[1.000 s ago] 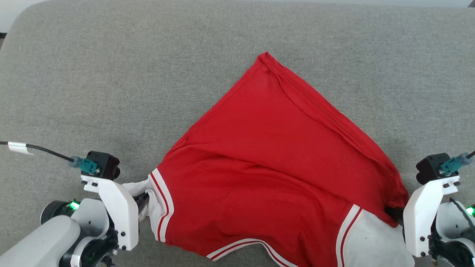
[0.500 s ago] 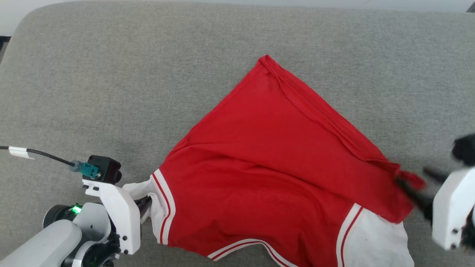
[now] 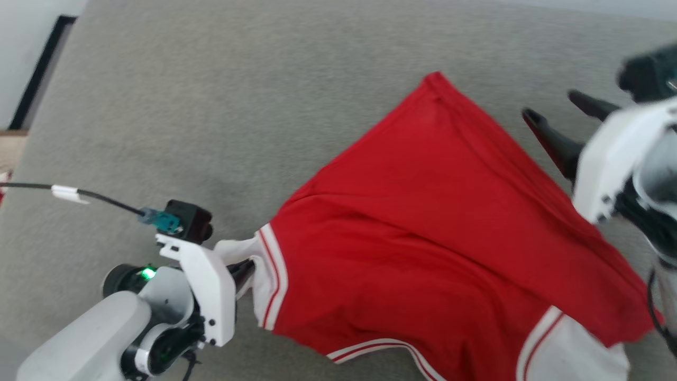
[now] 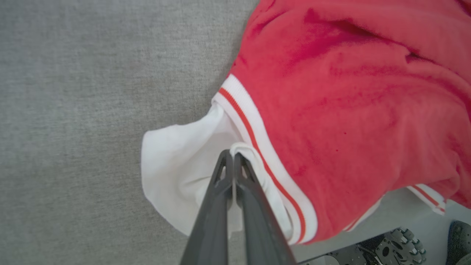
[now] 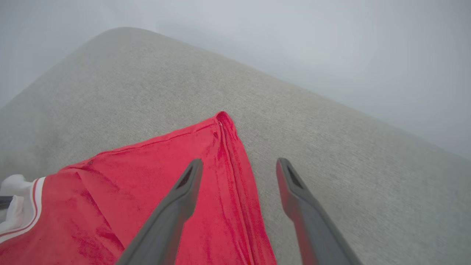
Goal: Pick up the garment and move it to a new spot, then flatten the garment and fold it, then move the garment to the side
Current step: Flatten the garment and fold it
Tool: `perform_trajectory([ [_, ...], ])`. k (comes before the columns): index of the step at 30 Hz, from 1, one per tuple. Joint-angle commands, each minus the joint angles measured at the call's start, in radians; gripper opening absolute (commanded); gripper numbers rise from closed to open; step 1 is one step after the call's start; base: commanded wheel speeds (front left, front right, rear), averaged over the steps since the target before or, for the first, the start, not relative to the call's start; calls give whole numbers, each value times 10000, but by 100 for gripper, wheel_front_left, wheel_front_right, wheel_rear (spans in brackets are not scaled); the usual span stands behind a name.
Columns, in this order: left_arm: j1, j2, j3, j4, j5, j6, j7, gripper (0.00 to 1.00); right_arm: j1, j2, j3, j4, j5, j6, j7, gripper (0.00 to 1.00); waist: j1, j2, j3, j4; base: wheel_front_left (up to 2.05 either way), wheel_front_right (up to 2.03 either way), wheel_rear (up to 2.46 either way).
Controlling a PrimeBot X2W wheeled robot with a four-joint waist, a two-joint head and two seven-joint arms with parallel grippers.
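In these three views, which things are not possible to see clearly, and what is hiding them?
- Head view: the garment is cut off by the bottom edge on its near side.
- Head view: the right claw is blurred.
- Head view: the left claw has its tips buried in the white sleeve.
- All views: any print on the garment; the side facing up shows none.
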Motion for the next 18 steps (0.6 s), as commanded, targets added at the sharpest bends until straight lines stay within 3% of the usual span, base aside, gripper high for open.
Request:
perform_trajectory([
  [1, -219, -158, -53, 113, 81, -130, -8, 0, -553, -18, 281, 739, 36, 1, -321, 100, 0, 0, 152, 443, 0, 0, 0],
  [11, -1075, -1179, -535, 887, 418, -893, 99, 0, -3219, -413, 1849, 5788, -45, 1, -1085, 100, 0, 0, 536, 1859, 0, 0, 0],
  [18, -1514, -1829, -796, 1476, 548, -1379, 111, 0, -3991, -557, 2710, 8046, 191, 1, -882, 100, 0, 0, 733, 2479, 0, 0, 0],
])
